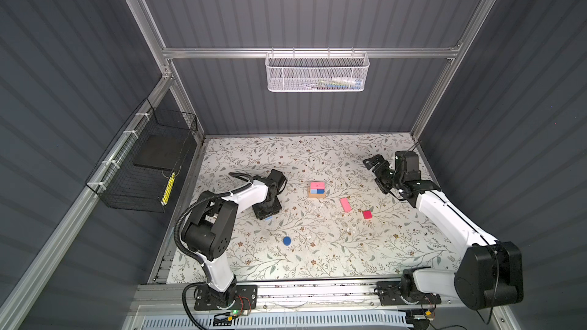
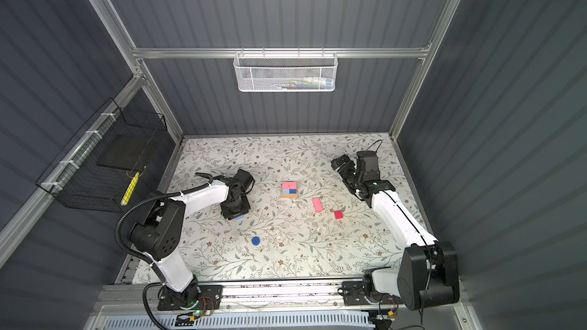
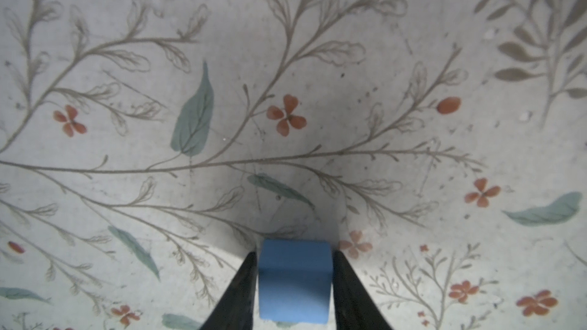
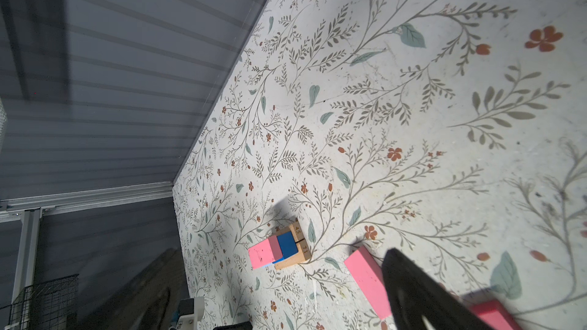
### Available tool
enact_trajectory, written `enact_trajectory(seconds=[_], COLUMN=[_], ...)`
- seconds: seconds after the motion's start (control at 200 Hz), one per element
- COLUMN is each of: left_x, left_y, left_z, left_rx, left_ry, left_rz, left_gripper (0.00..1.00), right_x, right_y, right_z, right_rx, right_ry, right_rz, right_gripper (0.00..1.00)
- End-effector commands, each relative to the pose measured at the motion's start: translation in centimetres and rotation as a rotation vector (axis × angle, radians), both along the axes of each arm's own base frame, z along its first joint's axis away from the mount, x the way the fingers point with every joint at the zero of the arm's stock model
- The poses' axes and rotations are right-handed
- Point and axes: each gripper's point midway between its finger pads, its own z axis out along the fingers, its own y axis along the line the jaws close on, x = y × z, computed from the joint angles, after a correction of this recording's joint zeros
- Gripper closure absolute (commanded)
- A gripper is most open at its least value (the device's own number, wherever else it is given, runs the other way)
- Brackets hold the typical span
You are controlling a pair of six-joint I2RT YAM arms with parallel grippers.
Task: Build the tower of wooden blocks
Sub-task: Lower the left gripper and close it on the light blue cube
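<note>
Blue cube (image 3: 293, 280) pinched in the left gripper (image 3: 294, 253); pink oblong (image 1: 345, 205) lengthwise near-to-far; right gripper (image 1: 374, 173) wide open, empty

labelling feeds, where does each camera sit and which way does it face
Both top views: high over the front edge, looking down on the floral table; both arms, left gripper, right gripper.
Left wrist: on the left arm, close above the table; its fingers grip a light blue cube.
Right wrist: on the right arm, facing across the table toward the walls; one finger.
Shared by right wrist and top views: the tower, loose pink oblong.
</note>
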Motion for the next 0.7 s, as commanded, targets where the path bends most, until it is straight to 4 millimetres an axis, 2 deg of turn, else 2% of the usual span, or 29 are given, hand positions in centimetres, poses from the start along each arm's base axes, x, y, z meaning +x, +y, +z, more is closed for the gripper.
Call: enact_trajectory(seconds=[0.0,0.185,0.34,0.695], left_x=[-0.4,-0.35,-0.25,-0.26], left_y=[0.21,0.26,0.19,0.14], left_z=[0.17,0.4,0.69,0.88], left_rx=[-0.01,-0.01,-0.015,-0.027], left_ry=[0.007,0.0,-0.01,-0.023], left_rz=[0.016,0.017,0.018,0.025], left_gripper=[0.63,0.64,0.58,0.59], right_x=[0.08,0.05,0.04,0.03], right_y=[0.02,0.0,0.02,0.11], right_z=[0.4,0.31,0.24,0.28], right_rx=[-0.009,-0.011,-0.01,-0.006], right_ry=[-0.012,-0.009,-0.008,-0.01], right_rz=[0.0,0.0,0.0,0.005], right_gripper=[0.01,0.01,0.01,0.01])
